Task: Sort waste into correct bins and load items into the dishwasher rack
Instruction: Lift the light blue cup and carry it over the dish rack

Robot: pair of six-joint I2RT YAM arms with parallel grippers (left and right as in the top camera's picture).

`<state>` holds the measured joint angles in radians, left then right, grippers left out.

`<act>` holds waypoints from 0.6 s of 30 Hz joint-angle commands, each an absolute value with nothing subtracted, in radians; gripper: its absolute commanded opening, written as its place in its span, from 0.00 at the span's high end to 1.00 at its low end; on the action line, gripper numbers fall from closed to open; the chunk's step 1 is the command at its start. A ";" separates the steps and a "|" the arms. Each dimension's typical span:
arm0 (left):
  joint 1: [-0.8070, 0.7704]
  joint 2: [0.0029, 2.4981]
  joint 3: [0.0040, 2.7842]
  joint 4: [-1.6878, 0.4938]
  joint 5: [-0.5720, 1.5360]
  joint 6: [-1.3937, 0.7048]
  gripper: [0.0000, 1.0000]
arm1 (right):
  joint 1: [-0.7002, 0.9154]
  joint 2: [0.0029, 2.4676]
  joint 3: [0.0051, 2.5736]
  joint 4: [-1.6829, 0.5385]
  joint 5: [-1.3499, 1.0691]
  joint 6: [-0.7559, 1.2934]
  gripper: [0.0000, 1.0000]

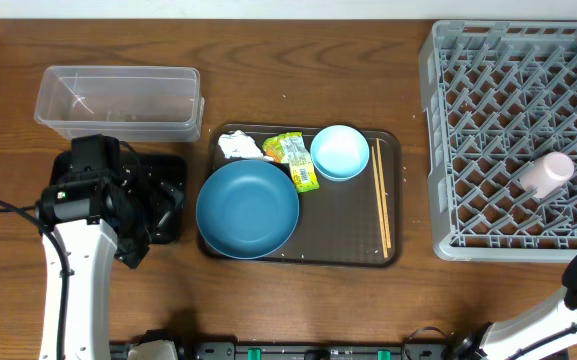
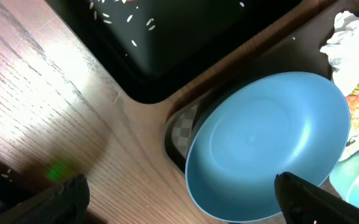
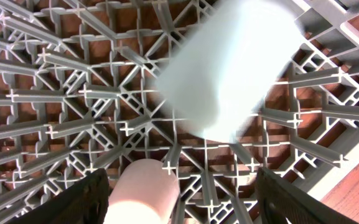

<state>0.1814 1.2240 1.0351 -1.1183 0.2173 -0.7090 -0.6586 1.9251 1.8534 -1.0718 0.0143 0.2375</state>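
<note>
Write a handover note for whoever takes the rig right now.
Left claw: open, empty, by the black tray corner.
Right claw: open, gripping nothing, above the dishwasher rack.
In rack: whitish cup on its side; light-blue cup shows blurred over the grid, settled or not unclear.
Brown tray holds dark-blue plate, light-blue bowl, chopsticks, tissue, wrapper.
Black tray has some rice grains.
Done: cups at rack. Left: plate, bowl, chopsticks to rack; tissue, wrapper to black tray or clear tub.
</note>
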 commanded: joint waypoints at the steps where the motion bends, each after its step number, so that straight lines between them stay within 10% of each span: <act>1: 0.179 1.225 1.051 -1.121 0.204 -0.703 0.02 | -0.661 1.936 1.849 -1.069 0.010 0.230 0.21; 18: 0.179 1.225 1.051 -1.121 0.204 -0.703 0.02 | -0.661 1.936 1.850 -1.028 0.049 0.230 0.14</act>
